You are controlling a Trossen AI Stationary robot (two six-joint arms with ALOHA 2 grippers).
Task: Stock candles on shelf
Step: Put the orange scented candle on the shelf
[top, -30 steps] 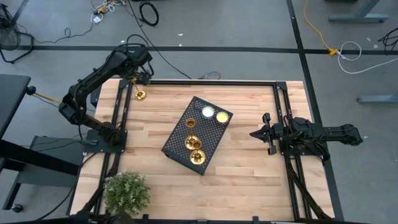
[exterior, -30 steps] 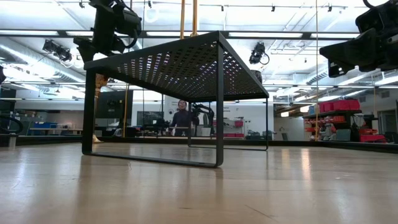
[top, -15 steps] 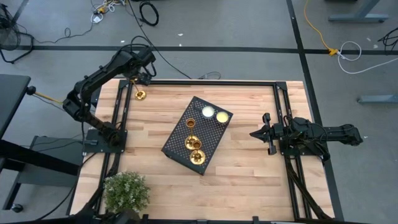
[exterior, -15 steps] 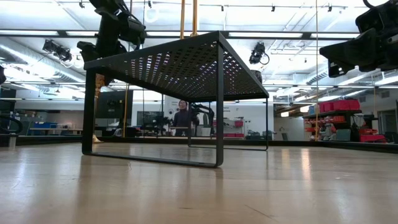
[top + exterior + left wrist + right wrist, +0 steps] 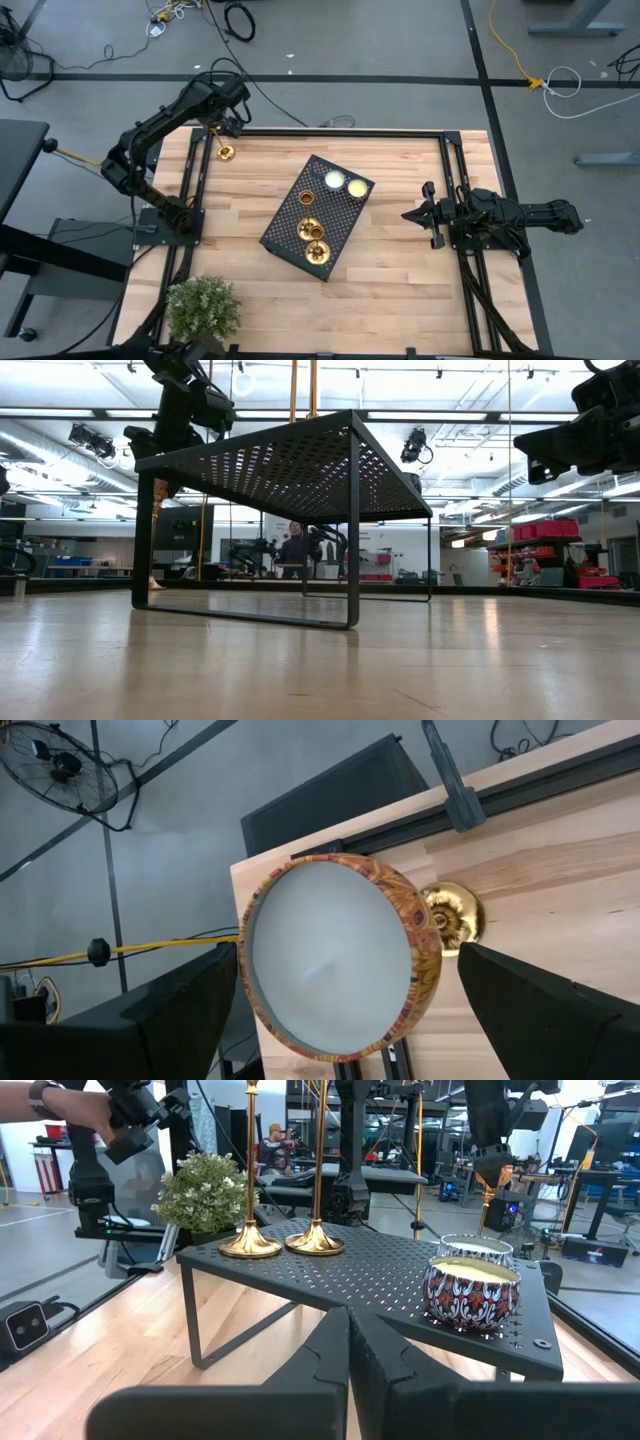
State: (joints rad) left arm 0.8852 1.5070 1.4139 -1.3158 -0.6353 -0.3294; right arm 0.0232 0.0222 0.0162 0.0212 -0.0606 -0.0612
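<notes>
Wooden table [image 5: 400, 170] bears shelf [image 5: 285, 232], candlestick [image 5: 225, 153], plant [image 5: 204, 308].

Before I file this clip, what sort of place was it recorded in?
Most likely a robotics lab or workshop, not a home or shop. The wooden table stands on a bare grey floor with loose cables, the low view looks into a large hall with strip ceiling lights, and more equipment benches stand behind it.

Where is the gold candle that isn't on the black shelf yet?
In the high view, the last candle stands at the table's far left corner, right under the open left gripper, well apart from the shelf in the middle.
</notes>
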